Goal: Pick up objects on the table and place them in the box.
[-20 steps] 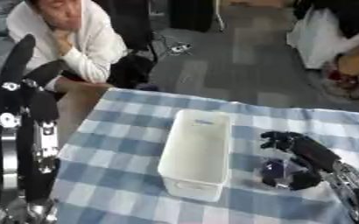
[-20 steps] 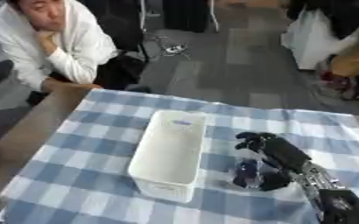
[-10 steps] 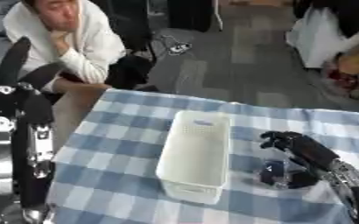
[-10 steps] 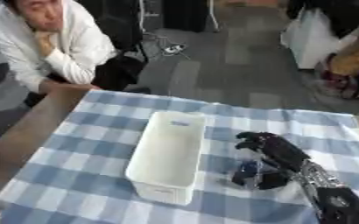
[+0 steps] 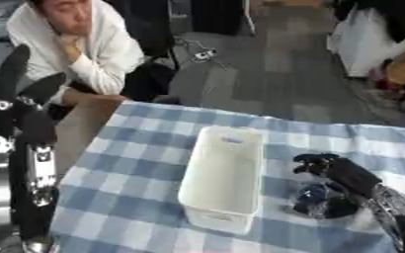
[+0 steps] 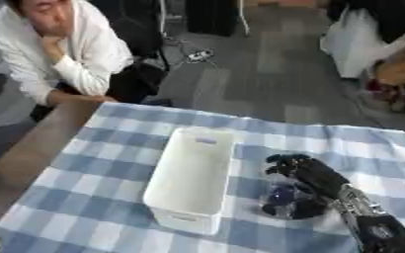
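A small dark object point(image 6: 285, 201), bluish and shiny, its shape hard to make out, lies on the blue-and-white checked cloth point(image 6: 111, 163) just right of the white box point(image 6: 191, 175). The right hand point(image 6: 305, 174) comes in from the lower right corner and sits over this object, fingers point(image 6: 279, 160) curled downward around its far side and thumb low beside it; the hand is still mostly open around the object, though whether fingers touch it is lost in the dark blur. The object looks to rest on the cloth rather than in the air.

The box is a long rectangular tub, open on top, its long axis running away from the robot, a slot handle on the near end wall. Its inside shows only white. A narrow strip of cloth separates its right wall from the hand.

Left of the box the cloth is bare out to the table's left edge, where brown tabletop point(image 6: 33, 148) shows. More bare cloth runs beyond the box to the far edge and to the right of the hand.

The left hand point(image 5: 20, 99) is raised at the left side of the left eye view, fingers straight and pointing up, holding nothing; its arm is cut off by the bottom edge
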Robot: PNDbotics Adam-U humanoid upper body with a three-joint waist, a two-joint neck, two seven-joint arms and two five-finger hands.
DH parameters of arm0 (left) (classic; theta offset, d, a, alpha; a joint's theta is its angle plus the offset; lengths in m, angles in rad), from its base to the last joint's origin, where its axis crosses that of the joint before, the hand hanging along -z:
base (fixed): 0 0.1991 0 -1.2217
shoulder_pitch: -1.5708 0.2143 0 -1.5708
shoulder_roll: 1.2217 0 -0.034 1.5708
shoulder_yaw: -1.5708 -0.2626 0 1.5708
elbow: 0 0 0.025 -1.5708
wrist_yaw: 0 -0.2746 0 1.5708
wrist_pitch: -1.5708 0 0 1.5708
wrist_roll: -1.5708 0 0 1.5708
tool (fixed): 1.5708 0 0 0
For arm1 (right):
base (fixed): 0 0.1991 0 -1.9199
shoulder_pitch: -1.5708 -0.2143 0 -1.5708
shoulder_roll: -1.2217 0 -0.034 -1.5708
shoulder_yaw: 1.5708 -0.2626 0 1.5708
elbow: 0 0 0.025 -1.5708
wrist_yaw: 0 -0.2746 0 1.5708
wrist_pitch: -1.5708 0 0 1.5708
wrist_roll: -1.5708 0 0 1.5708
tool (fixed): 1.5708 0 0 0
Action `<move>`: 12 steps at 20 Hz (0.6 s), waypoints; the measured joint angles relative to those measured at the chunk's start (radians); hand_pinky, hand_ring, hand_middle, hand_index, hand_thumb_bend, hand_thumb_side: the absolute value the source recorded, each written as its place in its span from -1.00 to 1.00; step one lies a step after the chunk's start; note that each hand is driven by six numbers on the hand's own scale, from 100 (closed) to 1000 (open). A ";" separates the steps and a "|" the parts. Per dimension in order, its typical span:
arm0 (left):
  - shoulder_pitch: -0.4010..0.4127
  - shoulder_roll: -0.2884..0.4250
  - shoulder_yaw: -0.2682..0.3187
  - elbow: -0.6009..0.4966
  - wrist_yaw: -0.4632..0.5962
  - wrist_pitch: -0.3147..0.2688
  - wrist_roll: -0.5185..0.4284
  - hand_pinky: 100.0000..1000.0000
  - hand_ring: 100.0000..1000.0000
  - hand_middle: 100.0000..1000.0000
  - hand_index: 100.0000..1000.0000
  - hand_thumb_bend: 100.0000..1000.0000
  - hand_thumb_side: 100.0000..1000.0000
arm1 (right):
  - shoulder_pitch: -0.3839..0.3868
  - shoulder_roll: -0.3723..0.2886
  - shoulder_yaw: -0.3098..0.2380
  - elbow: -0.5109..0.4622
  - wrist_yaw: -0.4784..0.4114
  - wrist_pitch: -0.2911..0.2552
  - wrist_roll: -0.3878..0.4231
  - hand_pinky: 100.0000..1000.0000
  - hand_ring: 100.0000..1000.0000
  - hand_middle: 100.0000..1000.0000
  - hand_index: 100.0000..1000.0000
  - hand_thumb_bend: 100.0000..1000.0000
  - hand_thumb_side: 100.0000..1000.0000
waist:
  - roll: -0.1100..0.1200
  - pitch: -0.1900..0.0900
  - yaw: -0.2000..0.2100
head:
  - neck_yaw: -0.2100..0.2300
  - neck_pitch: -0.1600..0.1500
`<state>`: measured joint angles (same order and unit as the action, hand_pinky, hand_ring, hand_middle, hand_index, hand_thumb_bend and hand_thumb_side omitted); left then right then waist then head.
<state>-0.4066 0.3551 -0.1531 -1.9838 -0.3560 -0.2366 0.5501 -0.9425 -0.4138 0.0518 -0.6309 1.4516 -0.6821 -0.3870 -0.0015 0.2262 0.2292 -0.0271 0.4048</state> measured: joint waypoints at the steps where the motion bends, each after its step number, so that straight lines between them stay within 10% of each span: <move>1: -0.001 0.000 0.000 0.000 0.000 0.000 0.000 0.70 0.50 0.96 0.98 -1.00 0.72 | 0.000 0.000 -0.001 0.000 0.005 0.001 -0.006 0.42 0.40 0.61 0.48 0.12 1.00 | 0.000 0.001 0.000 | 0.000 -0.002; 12: -0.001 -0.002 -0.001 0.000 0.001 -0.001 0.001 0.71 0.49 0.97 0.98 -1.00 0.73 | 0.005 -0.001 -0.003 0.010 0.040 0.019 -0.078 0.42 0.41 0.59 0.46 0.10 1.00 | 0.004 0.013 0.004 | -0.001 -0.016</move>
<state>-0.4072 0.3532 -0.1537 -1.9838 -0.3549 -0.2376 0.5511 -0.9378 -0.4148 0.0488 -0.6207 1.4917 -0.6628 -0.4646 0.0030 0.2392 0.2333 -0.0279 0.3888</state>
